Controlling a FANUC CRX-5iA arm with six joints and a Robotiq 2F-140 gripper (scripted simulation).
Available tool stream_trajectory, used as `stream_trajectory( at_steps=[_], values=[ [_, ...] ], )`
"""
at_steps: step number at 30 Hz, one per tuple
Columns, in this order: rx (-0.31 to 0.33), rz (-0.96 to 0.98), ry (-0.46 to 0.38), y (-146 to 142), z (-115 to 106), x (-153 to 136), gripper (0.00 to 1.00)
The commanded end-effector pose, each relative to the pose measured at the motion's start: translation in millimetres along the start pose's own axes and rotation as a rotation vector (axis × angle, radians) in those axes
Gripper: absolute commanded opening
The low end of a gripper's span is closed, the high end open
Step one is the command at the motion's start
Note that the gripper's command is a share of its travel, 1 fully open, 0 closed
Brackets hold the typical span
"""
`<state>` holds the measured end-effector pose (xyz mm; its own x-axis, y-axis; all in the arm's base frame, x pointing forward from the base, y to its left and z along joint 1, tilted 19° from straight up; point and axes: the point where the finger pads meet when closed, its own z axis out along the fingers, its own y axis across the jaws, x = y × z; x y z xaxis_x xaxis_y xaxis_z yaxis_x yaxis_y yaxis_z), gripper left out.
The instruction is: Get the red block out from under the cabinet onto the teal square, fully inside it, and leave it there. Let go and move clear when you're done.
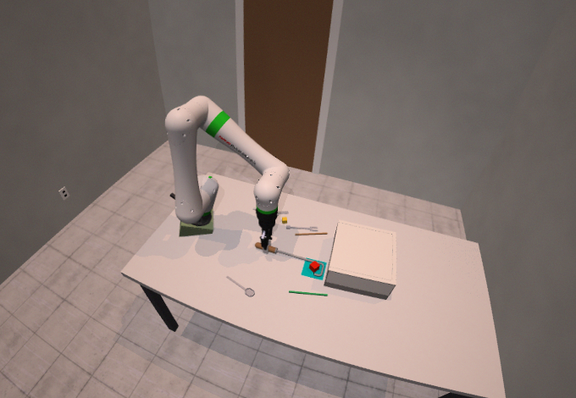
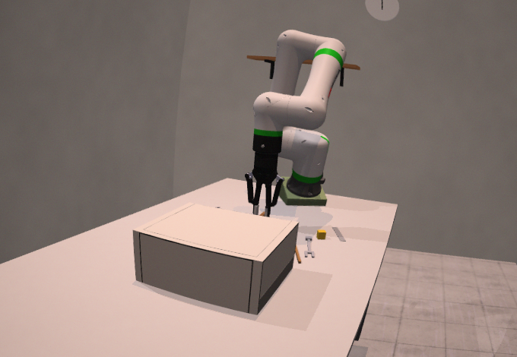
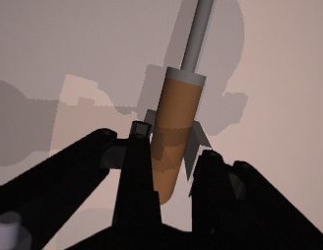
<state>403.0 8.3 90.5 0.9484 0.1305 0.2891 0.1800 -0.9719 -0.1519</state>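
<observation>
Red block [image 1: 314,266] only in top view.

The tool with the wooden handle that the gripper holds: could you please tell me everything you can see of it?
The tool is a long hook rake: a round, wood-brown handle, a grey collar, and a thin grey metal rod ending in a small loop. It lies flat on the table. The gripper is shut on the handle. The loop sits around the red block on the teal square, beside the cabinet.
</observation>
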Motion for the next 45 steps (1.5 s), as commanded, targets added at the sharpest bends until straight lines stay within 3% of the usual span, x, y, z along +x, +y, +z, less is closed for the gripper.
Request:
stream_trajectory(
  at_steps=[1, 45],
  values=[
    [0.000, 0.000, 0.000, 0.1, -0.1, 0.2, 0.34],
    [0.000, 0.000, 0.000, 0.1, -4.3, 0.2, 0.34]
  ],
)
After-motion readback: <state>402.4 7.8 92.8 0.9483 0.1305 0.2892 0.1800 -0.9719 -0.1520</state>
